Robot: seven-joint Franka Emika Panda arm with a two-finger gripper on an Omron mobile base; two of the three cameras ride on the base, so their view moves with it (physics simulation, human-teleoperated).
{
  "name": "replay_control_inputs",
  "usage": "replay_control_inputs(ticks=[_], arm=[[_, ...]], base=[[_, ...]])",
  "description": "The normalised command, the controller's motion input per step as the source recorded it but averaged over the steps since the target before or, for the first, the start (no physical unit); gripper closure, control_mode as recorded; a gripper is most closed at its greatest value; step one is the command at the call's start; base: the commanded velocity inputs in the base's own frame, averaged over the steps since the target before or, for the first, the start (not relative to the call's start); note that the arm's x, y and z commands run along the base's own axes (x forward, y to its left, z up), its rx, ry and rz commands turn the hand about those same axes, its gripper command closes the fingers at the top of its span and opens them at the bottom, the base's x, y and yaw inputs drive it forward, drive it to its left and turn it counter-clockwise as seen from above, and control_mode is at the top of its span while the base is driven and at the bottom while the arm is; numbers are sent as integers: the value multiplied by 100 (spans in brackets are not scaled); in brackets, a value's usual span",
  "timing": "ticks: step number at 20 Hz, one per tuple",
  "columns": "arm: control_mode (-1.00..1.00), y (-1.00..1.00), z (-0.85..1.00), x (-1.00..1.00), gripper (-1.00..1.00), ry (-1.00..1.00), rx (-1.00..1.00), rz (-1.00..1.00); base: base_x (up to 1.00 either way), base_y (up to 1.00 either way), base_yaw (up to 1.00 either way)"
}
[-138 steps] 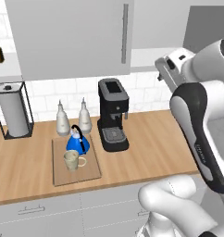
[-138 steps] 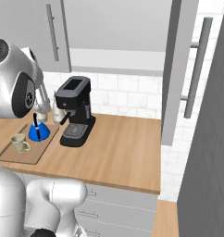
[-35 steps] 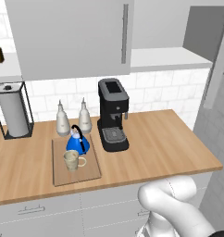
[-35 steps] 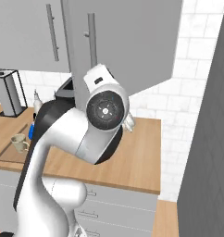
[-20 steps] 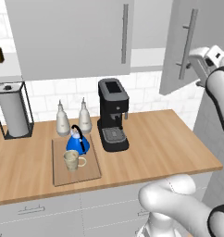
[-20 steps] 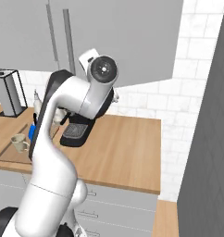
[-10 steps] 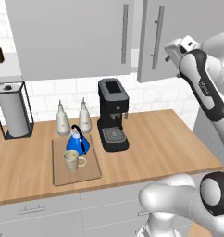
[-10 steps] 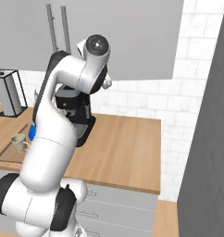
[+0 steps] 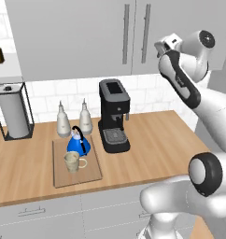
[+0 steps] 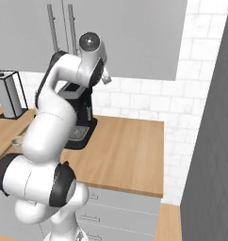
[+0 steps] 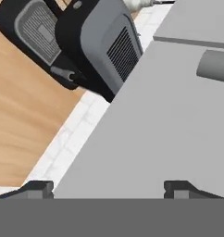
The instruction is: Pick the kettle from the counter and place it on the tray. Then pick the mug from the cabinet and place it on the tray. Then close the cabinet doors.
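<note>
The blue kettle (image 9: 79,143) and the beige mug (image 9: 72,161) stand together on the pale wooden tray (image 9: 89,172), which lies on the counter (image 9: 152,140). Both cabinet doors (image 9: 87,37) look flush and hide the inside; their silver bar handles (image 9: 125,33) stand side by side. My gripper (image 9: 163,46) is up against the face of the right door (image 11: 146,129), beside its handle (image 11: 214,66). In the hand view its fingertips (image 11: 38,188) are wide apart, open, with nothing held. From the right base view the hand (image 10: 105,77) sits in front of the right door, near its lower edge.
A black coffee machine (image 9: 114,114) stands right of the tray, under my hand. Two white-grey bottles (image 9: 63,120) are behind the tray and a paper-towel holder (image 9: 12,112) is at the far left. A tall grey panel (image 10: 210,141) bounds the counter's right end.
The right cabinet door has swung shut leftward with my hand pushing on it; it now lines up with the left door. Kettle, mug and tray have not moved.
</note>
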Motion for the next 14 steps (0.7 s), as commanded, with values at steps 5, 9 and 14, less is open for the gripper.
replay_control_inputs(ticks=[5, 9, 14], arm=[[-100, 1, -31, 50, -100, 0, 2, -24], [-100, -3, -21, 5, -100, 0, 8, -17], [-100, -6, -7, 0, -100, 0, 12, -8]], base=[[0, 0, 0], [0, 0, 0], [0, 0, 0]])
